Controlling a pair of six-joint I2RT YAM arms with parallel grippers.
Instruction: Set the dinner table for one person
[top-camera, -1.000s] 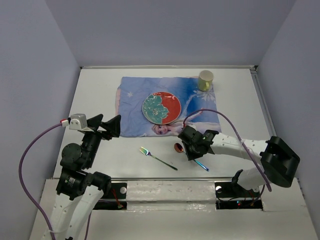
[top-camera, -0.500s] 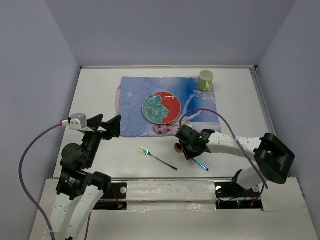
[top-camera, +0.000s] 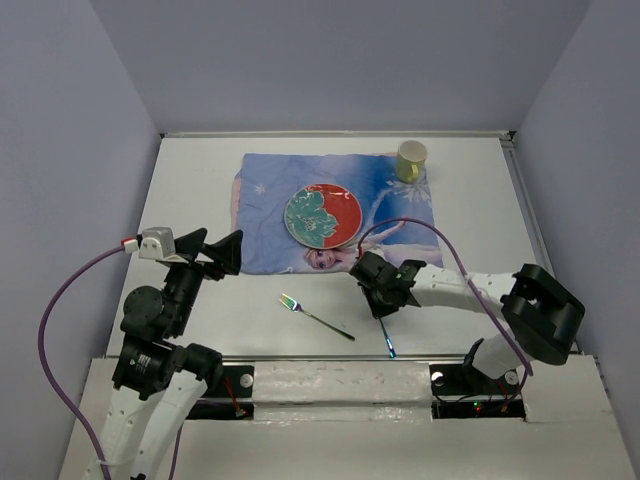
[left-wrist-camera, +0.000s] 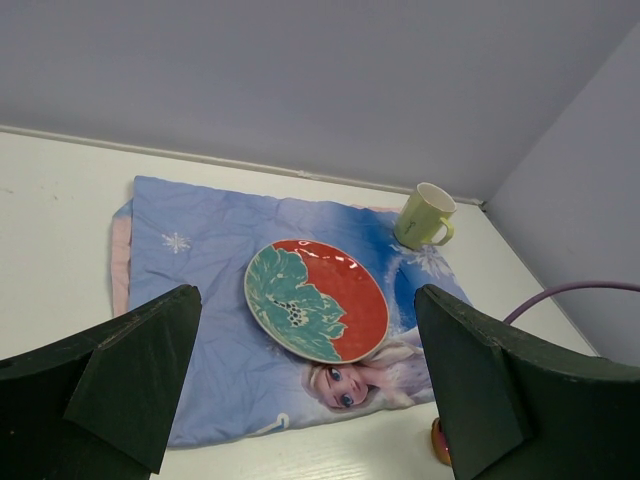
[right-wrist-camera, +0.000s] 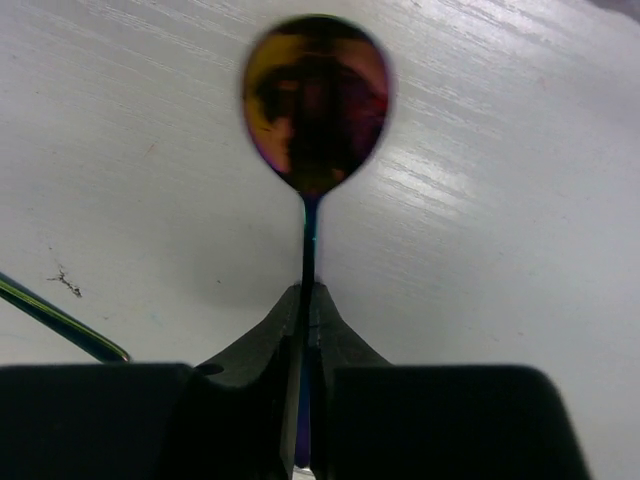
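My right gripper (top-camera: 381, 287) is shut on the handle of an iridescent spoon (right-wrist-camera: 315, 100). Its bowl points away from the wrist camera, just above the off-white dinner table (top-camera: 200, 180). The spoon's blue handle end (top-camera: 386, 342) sticks out toward the near edge. An iridescent fork (top-camera: 316, 317) lies on the table to the left of the spoon. A red and teal plate (top-camera: 322, 216) sits on the blue princess placemat (top-camera: 270, 200). A yellow-green mug (top-camera: 411, 160) stands at its far right corner. My left gripper (top-camera: 214, 253) is open and empty, raised at the left.
The left wrist view shows the plate (left-wrist-camera: 316, 300), the mug (left-wrist-camera: 425, 215) and the placemat (left-wrist-camera: 200, 260) ahead of my left gripper (left-wrist-camera: 310, 400). The fork's handle tip (right-wrist-camera: 60, 322) shows at the left of the right wrist view. Walls enclose the table on three sides.
My right gripper has shifted a little left and away with the spoon. The spoon's handle has turned slightly to point more straight toward the near edge. The left arm has not moved.
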